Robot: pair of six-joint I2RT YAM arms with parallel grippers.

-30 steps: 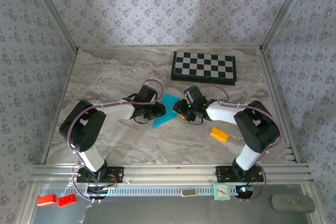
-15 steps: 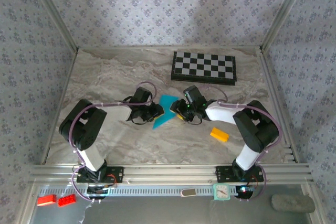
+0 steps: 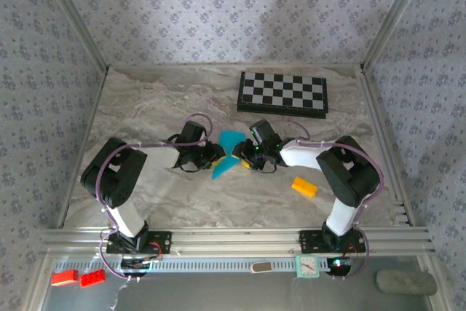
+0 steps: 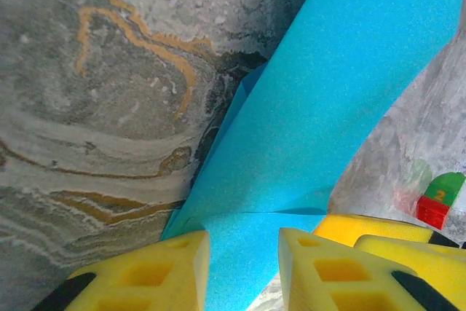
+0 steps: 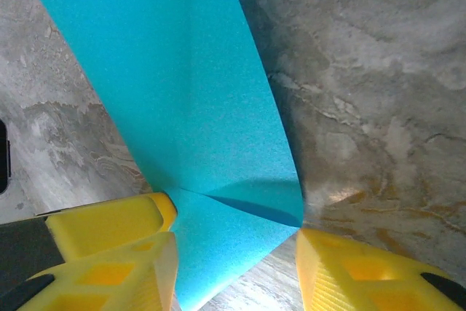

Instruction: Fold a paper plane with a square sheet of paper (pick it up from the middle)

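Observation:
The square sheet of paper is cyan-blue and folded narrower, lying slanted on the marble table between the two arms. My left gripper comes at its middle from the left, my right gripper from the right. In the left wrist view my left gripper stands open, its yellow fingers apart over the paper and its crease. In the right wrist view my right gripper is open wider, straddling the paper. The two grippers' fingers nearly touch.
A chessboard lies at the back right. A yellow-orange block sits on the table in the crook of the right arm. Patterned walls close in the table on three sides, with a metal rail along the front.
Both wrists have slid slightly to the left, and the paper has shifted a little with them. The jaws look the same as before.

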